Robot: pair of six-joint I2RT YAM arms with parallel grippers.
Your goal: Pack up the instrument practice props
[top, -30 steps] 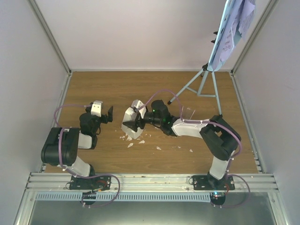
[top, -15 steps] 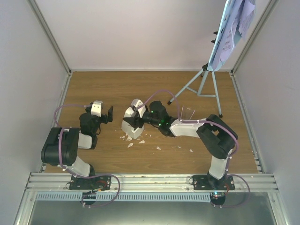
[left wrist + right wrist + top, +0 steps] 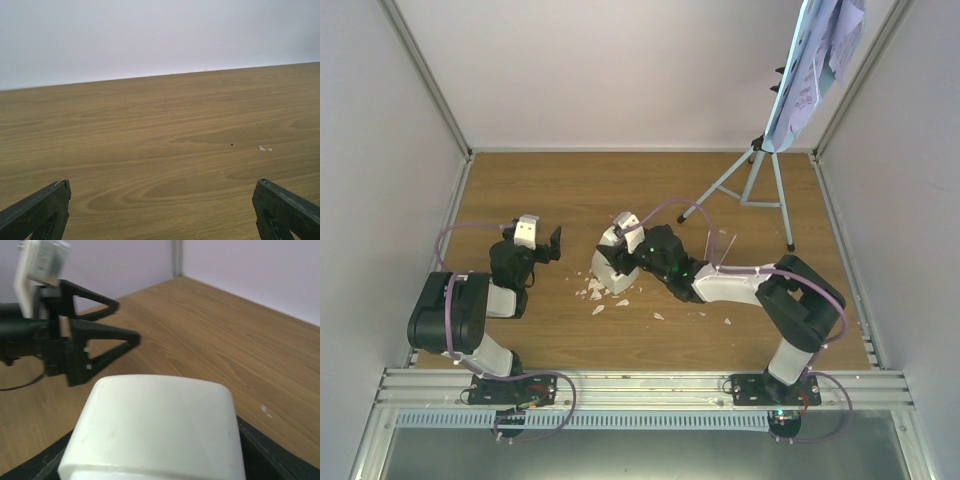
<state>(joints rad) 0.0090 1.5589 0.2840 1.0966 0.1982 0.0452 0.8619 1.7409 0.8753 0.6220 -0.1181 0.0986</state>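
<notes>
Metronome (image 3: 618,280) is the thing in the middle of the wooden table (image 3: 570,190). It is a small white body, wider at the foot and narrower at the top, and it leans a little. In the right wrist view it (image 3: 155,425) fills the lower half of the picture. Its surface is matte and plain white, its top edge is flat and its corners are rounded.

The right gripper (image 3: 612,258) reaches it from the right side, with one dark finger on each side of the white body. The fingers most likely already press it. Small white crumbs (image 3: 595,292) lie on the wood just beside its foot.

Behind the right forearm stands a clear tapered cover (image 3: 720,243), which is hard to see against the wood.

The left gripper (image 3: 542,243) is to the left of the metronome, apart from it. Its fingers are spread wide and nothing is between them. Its own camera shows only bare wood between the two dark tips (image 3: 162,185), and one crumb (image 3: 263,148) farther away.

The pale-blue music stand (image 3: 757,170) is in the far right corner on its three legs. Its tray (image 3: 798,90) is tilted and carries the lavender-white sheet music pages (image 3: 840,30).
</notes>
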